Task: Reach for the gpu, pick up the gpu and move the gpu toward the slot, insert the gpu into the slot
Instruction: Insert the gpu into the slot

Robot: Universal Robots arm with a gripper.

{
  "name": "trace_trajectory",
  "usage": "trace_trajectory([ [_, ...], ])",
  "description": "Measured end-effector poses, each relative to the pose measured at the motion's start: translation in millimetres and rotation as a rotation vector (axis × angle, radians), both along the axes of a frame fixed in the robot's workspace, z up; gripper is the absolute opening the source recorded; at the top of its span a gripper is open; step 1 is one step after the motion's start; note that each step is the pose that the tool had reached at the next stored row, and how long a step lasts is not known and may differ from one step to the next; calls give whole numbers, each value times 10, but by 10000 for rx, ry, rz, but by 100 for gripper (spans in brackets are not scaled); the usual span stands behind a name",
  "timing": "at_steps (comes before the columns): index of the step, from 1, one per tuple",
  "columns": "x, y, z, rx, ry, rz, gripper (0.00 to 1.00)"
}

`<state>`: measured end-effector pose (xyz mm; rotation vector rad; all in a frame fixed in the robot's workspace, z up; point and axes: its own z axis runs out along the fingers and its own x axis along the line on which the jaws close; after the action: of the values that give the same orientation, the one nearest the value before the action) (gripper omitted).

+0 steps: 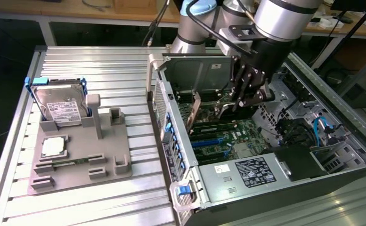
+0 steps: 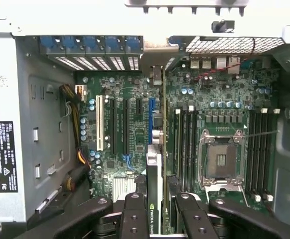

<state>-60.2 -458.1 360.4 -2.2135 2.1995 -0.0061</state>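
The gripper (image 2: 157, 211) is pressed onto the gpu (image 2: 155, 174), its dark fingers (image 2: 134, 215) pinching the thin card from both flat sides. In the exterior view the gripper (image 1: 243, 100) reaches down into the open computer case (image 1: 308, 172), and the gpu (image 1: 197, 110) stands on edge between its fingers.

The card sits straight between the jaws. Its long axis runs away from the gripper toward the case's rear wall, where the blue latches (image 2: 90, 44) sit. That line is parallel to the expansion slots on the motherboard (image 2: 135, 149). The blue slot (image 2: 151, 119) is directly beneath the gripper's line of reach. The card's upper edge lies right beside it, on the side toward the processor socket (image 2: 219, 162). Card and slot look lined up lengthwise, but I cannot tell whether the lower edge has entered the slot or only hangs above it.

Farther out, well apart from the gripper and outside the case, a grey fixture (image 1: 107, 162) rests on the slatted desk (image 1: 76, 207). It carries a hard drive (image 1: 60, 106) and a small square processor chip (image 1: 54, 146).
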Motion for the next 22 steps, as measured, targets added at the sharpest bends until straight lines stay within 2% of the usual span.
trace_trajectory([
  [7,-44,-35,-80,1,0,-1,27],
  [22,-98,-40,-266,14,11,-1,27],
])
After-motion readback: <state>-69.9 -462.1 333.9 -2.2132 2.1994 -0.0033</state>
